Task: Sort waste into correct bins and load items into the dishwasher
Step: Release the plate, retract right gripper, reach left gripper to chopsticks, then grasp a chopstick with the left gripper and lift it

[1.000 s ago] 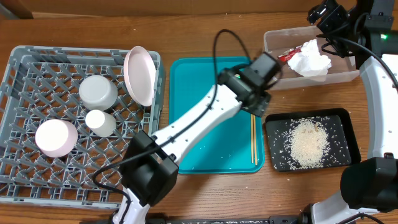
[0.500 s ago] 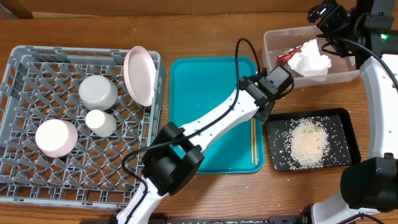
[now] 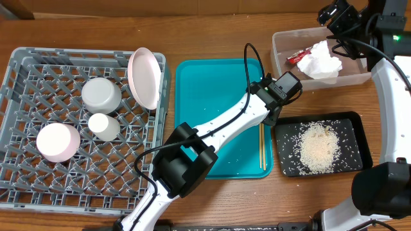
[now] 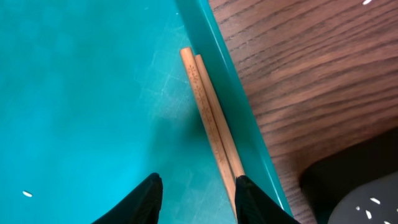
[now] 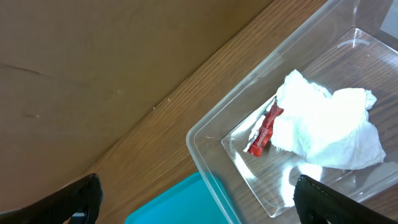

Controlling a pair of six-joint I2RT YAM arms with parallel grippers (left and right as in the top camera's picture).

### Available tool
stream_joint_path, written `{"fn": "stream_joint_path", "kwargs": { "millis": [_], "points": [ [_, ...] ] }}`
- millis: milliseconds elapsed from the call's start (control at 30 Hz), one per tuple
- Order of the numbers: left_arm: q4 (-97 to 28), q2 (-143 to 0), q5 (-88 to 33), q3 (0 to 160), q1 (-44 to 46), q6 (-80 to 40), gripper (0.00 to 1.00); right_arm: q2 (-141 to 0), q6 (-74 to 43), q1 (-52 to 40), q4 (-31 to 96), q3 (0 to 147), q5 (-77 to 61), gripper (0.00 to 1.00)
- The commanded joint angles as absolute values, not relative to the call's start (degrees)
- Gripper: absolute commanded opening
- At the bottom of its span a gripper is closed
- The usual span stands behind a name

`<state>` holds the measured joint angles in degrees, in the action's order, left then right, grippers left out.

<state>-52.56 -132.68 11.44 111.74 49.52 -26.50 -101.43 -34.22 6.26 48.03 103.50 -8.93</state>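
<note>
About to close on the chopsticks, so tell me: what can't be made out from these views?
Left wrist: the chopsticks leave the bottom edge beside a finger of the left gripper; contact unclear.
Overhead: the left arm covers their upper ends and that gripper.
Right wrist: the napkin hides part of the wrapper; the frame edges cut off the tub.

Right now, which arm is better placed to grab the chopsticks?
Left. The left gripper hangs right over the chopsticks at the teal tray's right edge; the right gripper is away above the clear tub.
</note>
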Motion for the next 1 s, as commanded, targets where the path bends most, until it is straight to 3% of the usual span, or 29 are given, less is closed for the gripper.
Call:
{"fn": "stream_joint_path", "kwargs": {
  "millis": [0,433,567,967],
  "points": [
    [-51.83,-133.78,12.67,112.31,49.34,-26.98,0.41,-101.06,-33.58,6.13,47.81,104.27,-8.43,1.0],
    [-46.37,-137.58,12.64,112.22,48.42,-17.61,0.5,-101.06,-33.58,6.13,47.79,104.27,-8.4,1.0],
    [-46.85,-140.05,12.67,112.22,47.62,-16.53,0.35,-101.06,-33.58,6.13,47.79,104.27,-8.43,1.0],
    [-48.21,-140.03,12.62,112.31,45.45,-18.48,0.33,-101.06,-33.58,6.13,47.81,104.27,-8.43,1.0]
  ]
}}
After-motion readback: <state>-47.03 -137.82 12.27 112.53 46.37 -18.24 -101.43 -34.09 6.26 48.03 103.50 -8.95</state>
